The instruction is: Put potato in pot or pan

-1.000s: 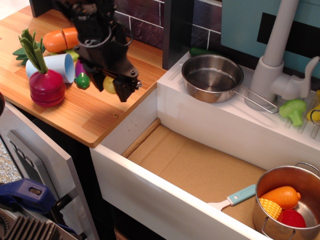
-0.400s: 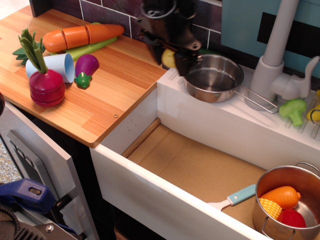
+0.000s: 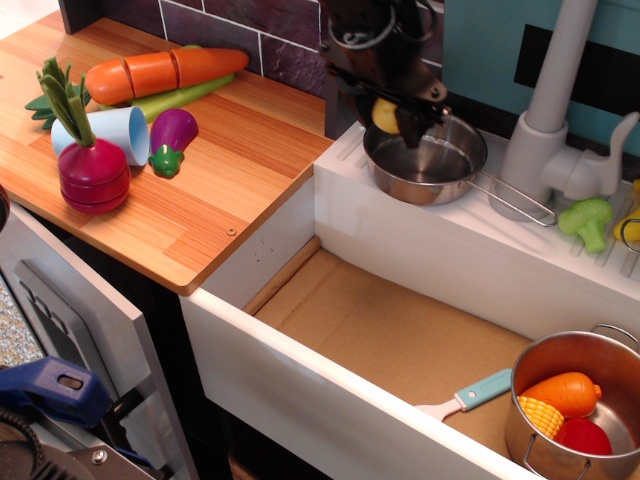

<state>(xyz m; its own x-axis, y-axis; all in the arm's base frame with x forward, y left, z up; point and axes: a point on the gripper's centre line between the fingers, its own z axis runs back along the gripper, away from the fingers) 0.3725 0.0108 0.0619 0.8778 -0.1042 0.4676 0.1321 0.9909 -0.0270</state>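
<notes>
My black gripper (image 3: 390, 115) is shut on the pale-yellow potato (image 3: 385, 114) and holds it over the left rim of the shallow steel pan (image 3: 425, 160). The pan sits on the white ledge behind the sink, with its wire handle (image 3: 515, 195) pointing right. The pan's inside looks empty. Part of the potato is hidden between the fingers.
A white sink basin (image 3: 400, 330) with a cardboard floor lies in front. A taller steel pot (image 3: 575, 410) with an orange toy and corn stands at the bottom right, next to a spatula (image 3: 465, 395). A grey tap (image 3: 555, 110) stands right of the pan. Toy vegetables lie on the wooden counter (image 3: 200, 200).
My gripper has carried the potato from the wooden counter rightwards and back, to above the pan's left rim. Nothing else moved.
</notes>
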